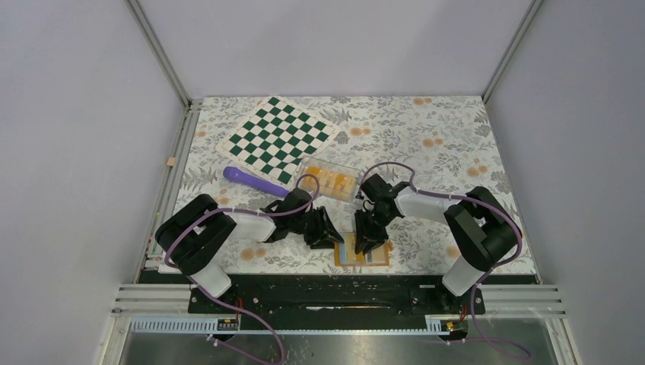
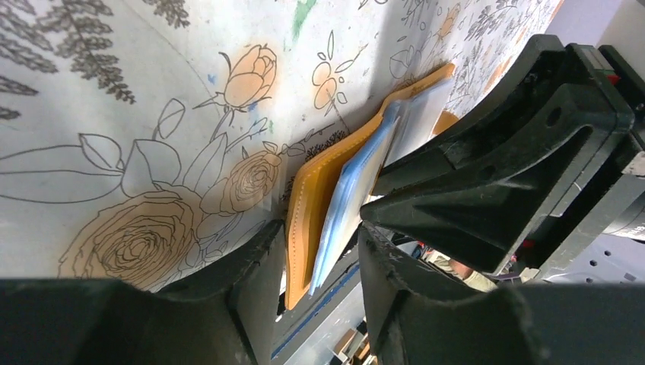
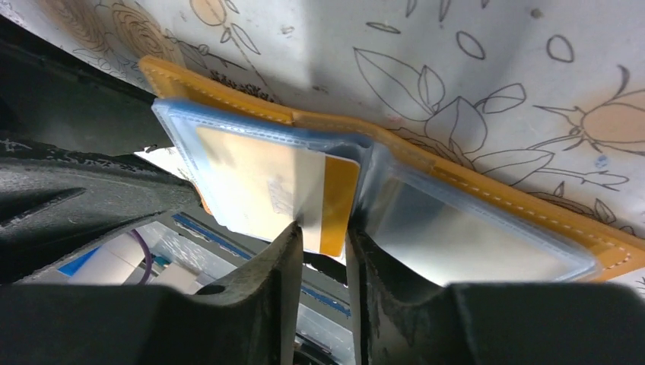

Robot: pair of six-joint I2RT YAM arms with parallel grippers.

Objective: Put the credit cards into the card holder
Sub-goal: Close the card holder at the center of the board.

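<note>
My left gripper (image 1: 325, 230) has its fingers apart, with the left edge of the card holder (image 1: 380, 258) between them. The holder lies open at the near edge of the table (image 1: 433, 152), between both arms. My right gripper (image 1: 371, 242) is over it, at a card (image 3: 258, 182) partly inside a blue sleeve. It is not pinching the card.

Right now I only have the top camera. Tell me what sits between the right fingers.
Observer: A card, pale with an orange stripe. It is partly inside a clear sleeve of the open card holder, and its free edge reaches in between the right fingers.
Operator: Now report the left fingers.
Observer: The left fingers stand apart on either side of the holder's edge, with its orange cover and blue sleeves between them.
</note>
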